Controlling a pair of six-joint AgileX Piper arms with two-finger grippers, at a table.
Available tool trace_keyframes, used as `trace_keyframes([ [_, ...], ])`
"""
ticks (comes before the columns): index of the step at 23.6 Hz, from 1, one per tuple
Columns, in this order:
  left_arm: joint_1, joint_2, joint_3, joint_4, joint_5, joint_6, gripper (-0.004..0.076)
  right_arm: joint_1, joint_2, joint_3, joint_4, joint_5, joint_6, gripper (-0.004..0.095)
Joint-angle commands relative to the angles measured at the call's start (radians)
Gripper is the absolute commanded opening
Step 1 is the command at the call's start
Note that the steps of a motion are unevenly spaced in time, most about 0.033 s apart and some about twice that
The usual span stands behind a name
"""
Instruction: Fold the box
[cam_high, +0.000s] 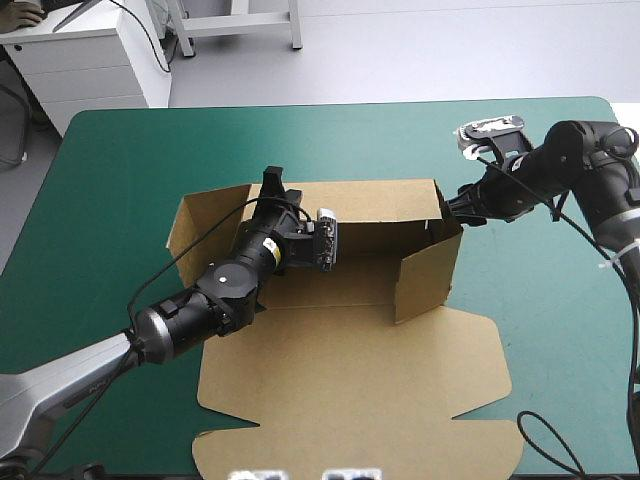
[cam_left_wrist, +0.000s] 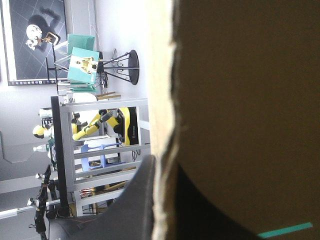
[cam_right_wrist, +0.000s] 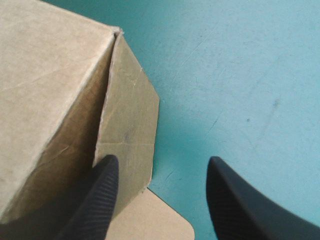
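The box (cam_high: 350, 385) is lying mid-table on the teal-green cover (cam_high: 120, 170), far and right walls raised, lid flat toward the near edge; the left arm (cam_high: 200, 300) is reaching in diagonally from the near left, its gripper (cam_high: 272, 188) pinching the far wall's top edge; the right arm (cam_high: 580, 160) is bending in from the right, its gripper (cam_high: 465, 205) standing spread at the far right corner, one finger (cam_right_wrist: 100, 200) against the flap.

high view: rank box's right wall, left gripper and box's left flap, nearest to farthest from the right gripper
1. box's right wall, right beside the right gripper
2. left gripper, farther left, past the middle
3. box's left flap, at the left end
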Motion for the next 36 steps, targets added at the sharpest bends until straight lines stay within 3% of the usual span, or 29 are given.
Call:
trace_keyframes([
  [1, -0.005, -0.032, -0.022, 0.023, 0.019, -0.016, -0.0008, -0.006, -0.042, -0.022, 0.036, 0.015, -0.016, 0.0599],
  [19, -0.005, -0.032, -0.022, 0.023, 0.023, -0.016, -0.0008, -0.006, -0.113, -0.008, 0.099, 0.034, -0.016, 0.0599],
  [24, -0.005, -0.032, -0.022, 0.016, 0.026, -0.001, -0.0008, -0.006, -0.153, 0.189, 0.067, -0.028, -0.016, 0.0590],
  [26, -0.005, -0.032, -0.022, 0.016, 0.026, -0.001, -0.0008, -0.006, -0.178, 0.243, 0.062, -0.049, -0.016, 0.0512],
  [31, -0.005, -0.032, -0.022, 0.016, 0.023, -0.001, -0.0008, -0.006, -0.208, 0.257, 0.068, -0.047, -0.038, -0.0015],
  [36, -0.005, -0.032, -0.022, 0.018, 0.023, -0.001, -0.0008, -0.006, -0.238, 0.255, 0.108, -0.052, -0.075, -0.0018],
])
